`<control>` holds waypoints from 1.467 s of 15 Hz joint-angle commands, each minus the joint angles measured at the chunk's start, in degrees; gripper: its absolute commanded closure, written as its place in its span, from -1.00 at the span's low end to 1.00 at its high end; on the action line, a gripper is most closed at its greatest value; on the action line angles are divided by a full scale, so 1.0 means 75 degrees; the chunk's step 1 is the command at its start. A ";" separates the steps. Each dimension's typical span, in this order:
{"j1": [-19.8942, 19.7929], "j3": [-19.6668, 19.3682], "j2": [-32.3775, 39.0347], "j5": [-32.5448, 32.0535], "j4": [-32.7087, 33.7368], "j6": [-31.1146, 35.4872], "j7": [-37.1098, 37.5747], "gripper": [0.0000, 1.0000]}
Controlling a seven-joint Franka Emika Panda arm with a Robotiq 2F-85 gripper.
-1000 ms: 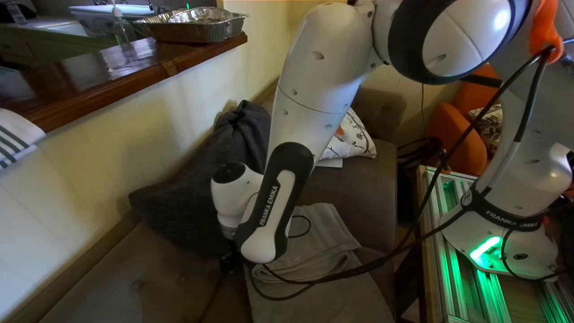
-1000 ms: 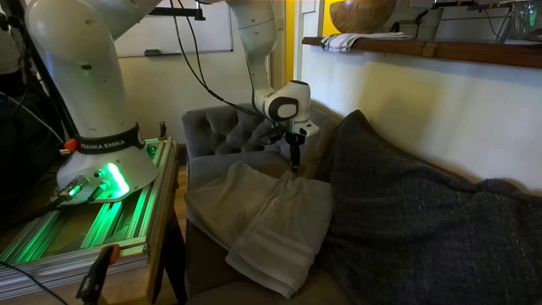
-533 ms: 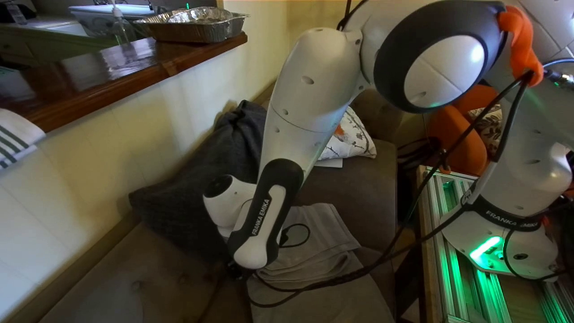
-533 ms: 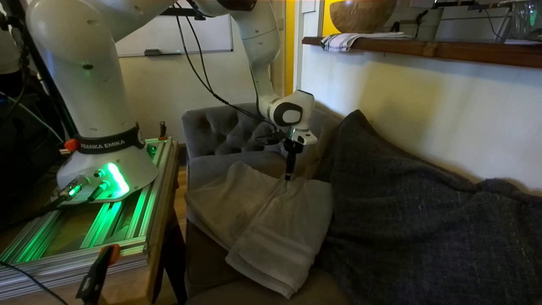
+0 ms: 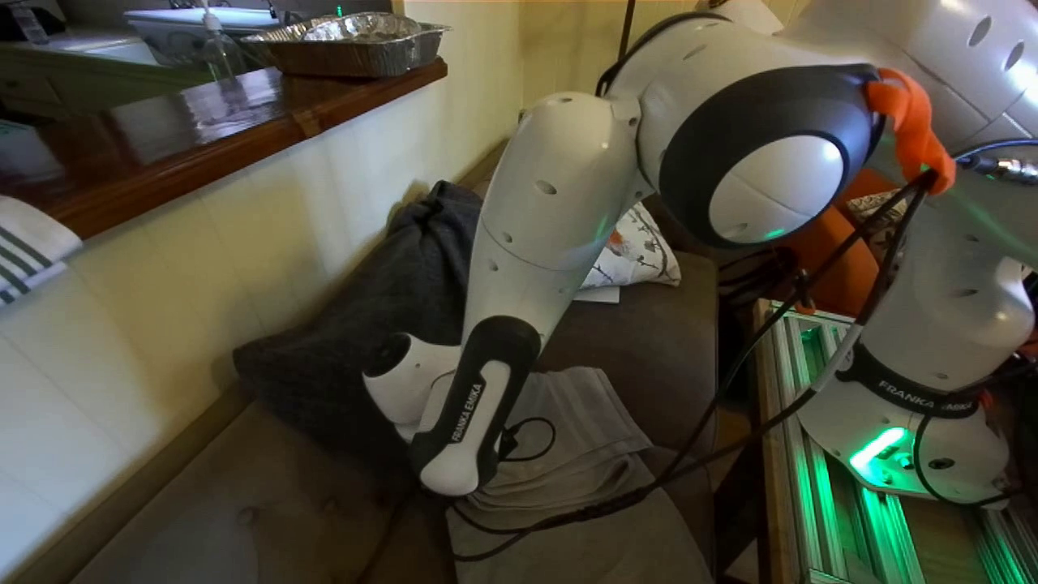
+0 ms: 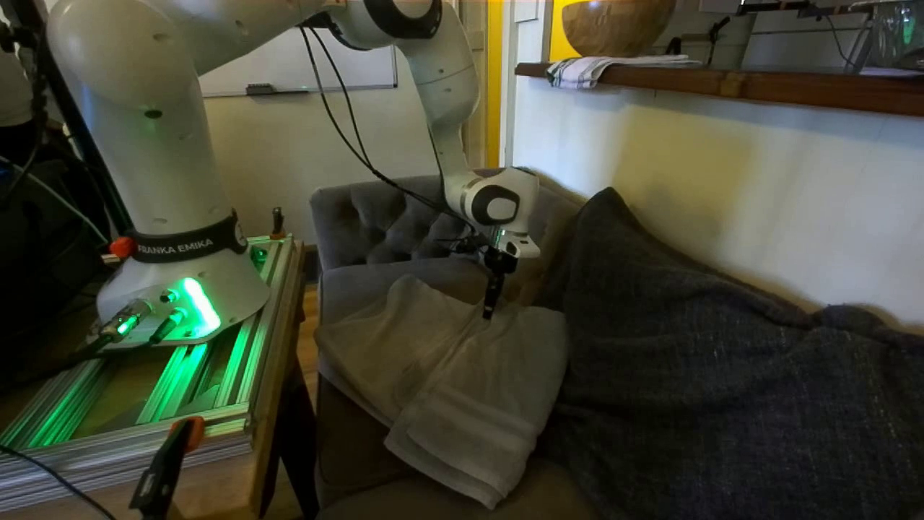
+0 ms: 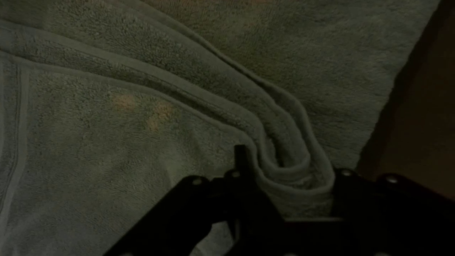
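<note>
A grey towel (image 6: 491, 404) lies folded on the brown sofa seat; part of it also shows in an exterior view (image 5: 588, 405). My gripper (image 6: 489, 313) points down, its tips at the towel's far folded edge. In the wrist view the dark gripper (image 7: 287, 161) has its jaws part way apart. Several layers of the towel's hem (image 7: 298, 186) bend into a U between them and touch both sides. The left fingertip (image 7: 240, 153) shows against the cloth, while the right one is mostly hidden by shadow. How firmly the cloth is pinched does not show.
A dark grey cushion or blanket (image 6: 722, 361) leans along the sofa back. A tufted sofa arm (image 6: 375, 224) rises behind the gripper. Loose cables (image 5: 608, 504) hang across the towel. A wooden ledge (image 5: 268, 146) carries a foil tray (image 5: 357, 57). A patterned pillow (image 5: 641, 251) lies farther along.
The arm has come down, and the gripper has sunk from above the towel's far edge into its folds, shifting slightly toward the robot base. The towel has hardly moved.
</note>
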 commanded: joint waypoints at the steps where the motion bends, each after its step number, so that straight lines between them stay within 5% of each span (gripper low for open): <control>1: 0.0051 -0.0064 0.0192 -0.0263 0.0335 -0.0135 0.0375 0.70; 3: -0.0061 0.0008 -0.0047 -0.0232 0.0071 0.0021 0.0237 0.96; 7: 0.0005 -0.0192 -0.0670 -0.0314 -0.0688 0.0229 0.0240 0.97; 13: 0.1244 -0.1874 -0.2062 -0.1668 -0.2013 -0.1015 0.2086 0.94; 14: 0.0544 -0.1159 -0.1452 -0.1472 -0.1297 -0.0731 0.1604 0.76; 19: 0.0764 -0.1479 -0.1986 -0.1865 -0.1794 -0.0982 0.2072 0.76; 20: 0.0773 -0.1480 -0.1986 -0.1868 -0.1815 -0.0982 0.2079 0.93; 22: 0.0992 -0.2138 -0.1778 -0.2247 -0.1798 -0.1155 0.2961 0.93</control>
